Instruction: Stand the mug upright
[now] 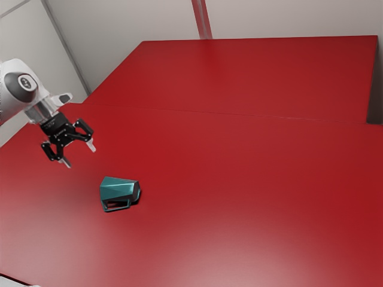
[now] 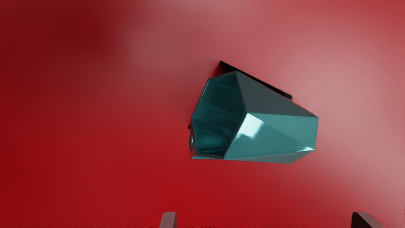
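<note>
Exterior view: a teal, faceted mug [image 1: 119,190] lies on its side on a broad red table [image 1: 251,173], left of centre and a little below the middle of the frame. At the upper left, a robot arm [image 1: 21,86] reaches in, its black gripper [image 1: 79,154] above the mug and apart from it, the two fingers spread wide with nothing between them. In the wrist view, the mug's hollow mouth [image 2: 218,117] and slanting side can be seen. The mug is not upright, so the goal is unmet as things lie. What is left, by my judgement, is to grip it, tip it onto its base and let go with it standing steady.
</note>
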